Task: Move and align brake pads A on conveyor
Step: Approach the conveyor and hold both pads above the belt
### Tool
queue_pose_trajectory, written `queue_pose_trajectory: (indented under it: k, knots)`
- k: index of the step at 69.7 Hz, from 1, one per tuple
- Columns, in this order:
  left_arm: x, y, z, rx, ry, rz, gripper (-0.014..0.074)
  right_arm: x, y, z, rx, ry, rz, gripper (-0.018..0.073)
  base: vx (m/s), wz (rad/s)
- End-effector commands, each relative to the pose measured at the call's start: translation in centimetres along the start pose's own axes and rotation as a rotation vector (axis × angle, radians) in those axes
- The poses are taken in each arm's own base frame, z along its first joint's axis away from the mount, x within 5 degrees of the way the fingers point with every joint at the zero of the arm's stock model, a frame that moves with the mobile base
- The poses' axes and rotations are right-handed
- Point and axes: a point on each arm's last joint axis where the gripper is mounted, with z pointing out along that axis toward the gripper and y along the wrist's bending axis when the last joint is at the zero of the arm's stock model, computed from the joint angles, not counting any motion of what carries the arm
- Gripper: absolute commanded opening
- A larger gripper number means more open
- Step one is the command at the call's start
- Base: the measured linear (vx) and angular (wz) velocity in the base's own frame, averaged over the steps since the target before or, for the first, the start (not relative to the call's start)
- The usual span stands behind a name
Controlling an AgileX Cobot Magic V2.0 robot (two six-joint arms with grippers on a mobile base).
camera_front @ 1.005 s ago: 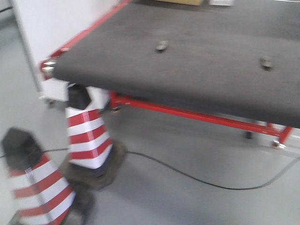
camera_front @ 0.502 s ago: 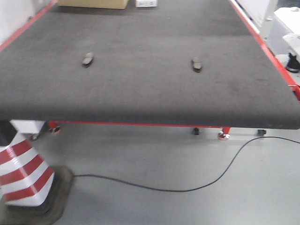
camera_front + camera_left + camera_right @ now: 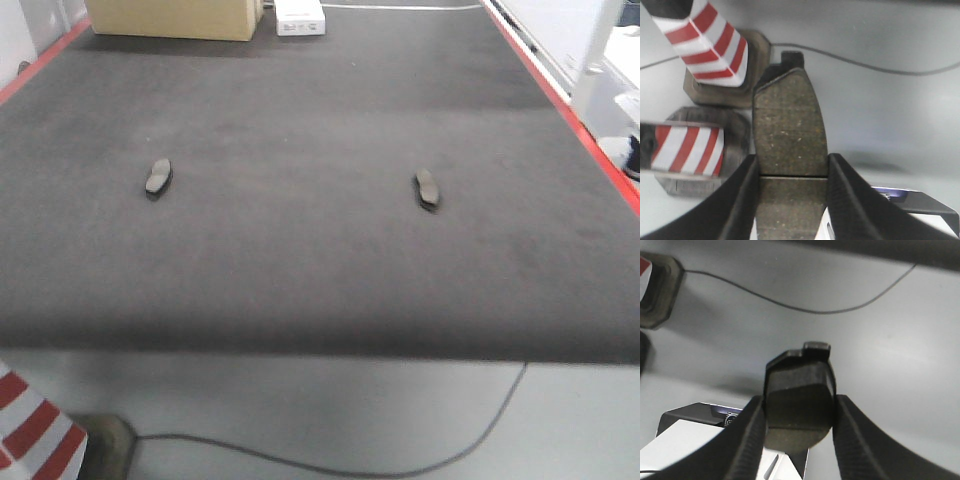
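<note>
On the conveyor (image 3: 300, 280), seen from the front, two brake pads lie flat on the dark belt: the left belt pad (image 3: 158, 177) sits toward the left side and the right belt pad (image 3: 427, 188) toward the right, well apart from each other and roughly level in the same row. Two more pads are off the belt, one in each gripper, making four in all. At the belt's far end stand one cardboard box (image 3: 175, 18) and, just to its right, one small white device (image 3: 300, 18). Red frame edges (image 3: 560, 85) run along both sides. In the left wrist view, the left gripper (image 3: 791, 200) is clamped on the left held pad (image 3: 789, 150), which stands lengthwise between the two black fingers (image 3: 737, 200) with its groove crossing near the fingertips; below it, on the grey floor, are two red-and-white striped cones (image 3: 710, 45) and a black cable (image 3: 865, 62). In the right wrist view, the right gripper (image 3: 799, 425) is closed on the right held pad (image 3: 799, 400), seen end-on between its fingers, above the floor and one cable. Compared with half a second ago, the front view has come closer and higher over the belt: the two belt pads appear lower in the frame, the box and white device show more fully, and less of the floor and cone is visible.
</note>
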Motion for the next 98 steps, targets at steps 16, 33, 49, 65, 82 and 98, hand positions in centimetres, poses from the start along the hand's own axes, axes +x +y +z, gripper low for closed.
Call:
queue_pose_trajectory:
  k: [16, 33, 49, 65, 82, 98]
  knots:
    - [-0.69, 0.07, -0.65, 0.0, -0.051, -0.003, -0.0006, -0.33, -0.07, -0.64, 0.008, -0.015, -0.009, -0.0008, 0.4, 0.08]
    - [-0.69, 0.07, -0.65, 0.0, -0.051, -0.003, -0.0006, -0.33, -0.07, -0.64, 0.008, -0.015, -0.009, -0.0008, 0.33, -0.06]
    - [-0.69, 0.07, -0.65, 0.0, -0.051, -0.003, -0.0006, -0.39, -0.07, -0.64, 0.007, -0.022, -0.009, -0.0008, 0.26, -0.06]
    - [-0.69, 0.07, -0.65, 0.0, -0.051, -0.003, -0.0006, -0.39, -0.07, -0.64, 0.007, -0.022, -0.009, -0.0008, 0.2, -0.02]
    - [-0.69, 0.07, -0.65, 0.0, -0.051, -0.003, -0.0006, -0.39, -0.07, -0.64, 0.007, -0.022, -0.009, -0.0008, 0.15, -0.02]
    - [-0.69, 0.07, -0.65, 0.0, -0.051, -0.003, -0.0006, -0.39, -0.07, -0.64, 0.007, -0.022, -0.009, -0.0008, 0.09, 0.02]
